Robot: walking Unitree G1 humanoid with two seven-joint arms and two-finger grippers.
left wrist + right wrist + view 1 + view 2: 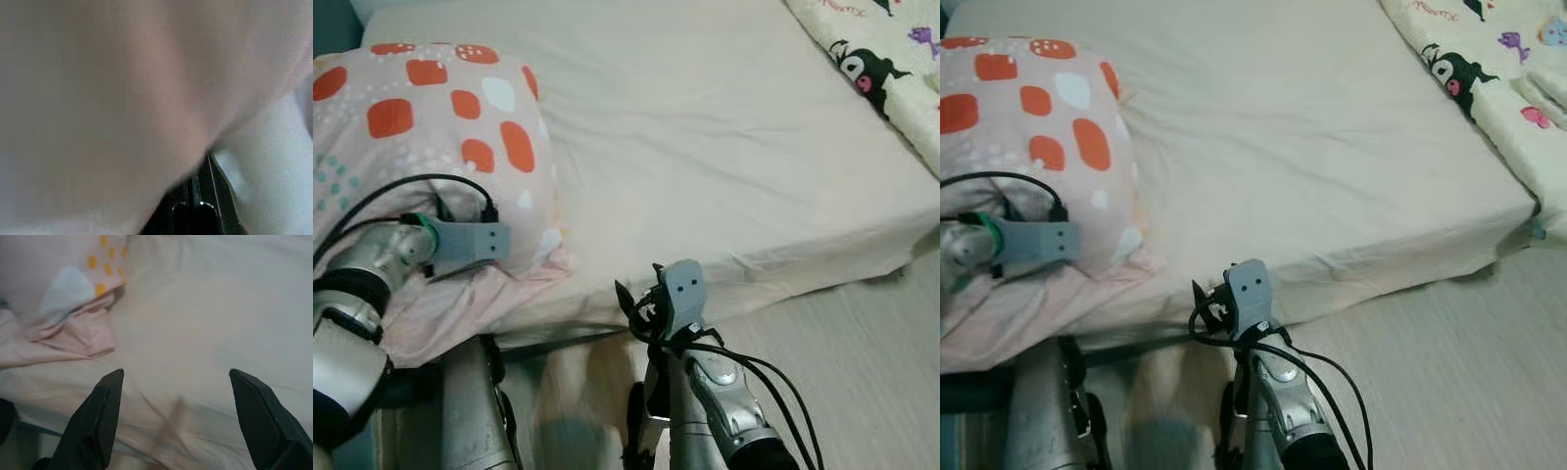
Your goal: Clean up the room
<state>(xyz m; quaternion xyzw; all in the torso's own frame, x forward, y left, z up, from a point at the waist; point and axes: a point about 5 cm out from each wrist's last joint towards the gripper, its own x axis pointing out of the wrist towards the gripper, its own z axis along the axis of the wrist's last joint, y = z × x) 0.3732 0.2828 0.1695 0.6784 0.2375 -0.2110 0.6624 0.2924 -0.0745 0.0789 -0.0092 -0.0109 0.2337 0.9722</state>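
A pink pillow [431, 117] with orange and white patches lies at the bed's near left corner, its loose case edge [480, 299] hanging over the side. My left wrist [460, 240] reaches in under the pillow's front, and the left gripper [203, 198] is buried against blurred pink fabric. The right gripper [176, 421] is open and holds nothing. It hovers at the mattress edge to the right of the pillow, pointing at the cream sheet [220, 308].
The cream bed [724, 147] spans most of the view. A pale blanket with cartoon prints [881, 59] lies at its far right. Light wood floor [862, 362] runs along the bed's near side. My legs [475, 411] stand close to the bed frame.
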